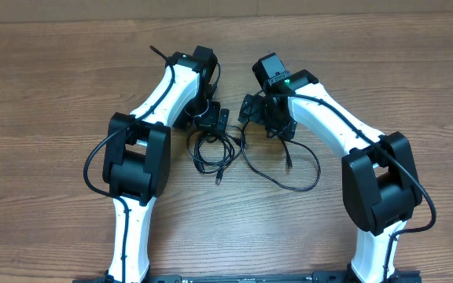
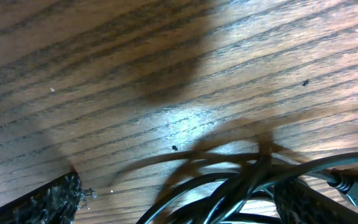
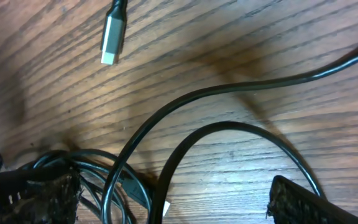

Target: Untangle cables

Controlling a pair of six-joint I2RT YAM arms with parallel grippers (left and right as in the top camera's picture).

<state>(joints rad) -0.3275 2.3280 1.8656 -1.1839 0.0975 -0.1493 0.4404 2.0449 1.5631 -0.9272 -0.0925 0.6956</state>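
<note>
Several thin black cables (image 1: 211, 151) lie tangled on the wooden table between the two arms, and one long loop (image 1: 297, 177) runs out to the right. My left gripper (image 1: 215, 119) is low over the upper edge of the tangle. In the left wrist view it (image 2: 185, 208) is open, with a bundle of cables (image 2: 247, 190) lying between its fingers. My right gripper (image 1: 250, 110) is just right of the tangle. In the right wrist view it (image 3: 173, 205) is open, and two cable strands (image 3: 185, 149) curve between its fingers. A silver plug (image 3: 112, 37) lies ahead of it.
The wooden table (image 1: 53, 94) carries only the cables and the arms. A small plug end (image 1: 289, 163) lies inside the right loop. The arm bases stand at the front edge.
</note>
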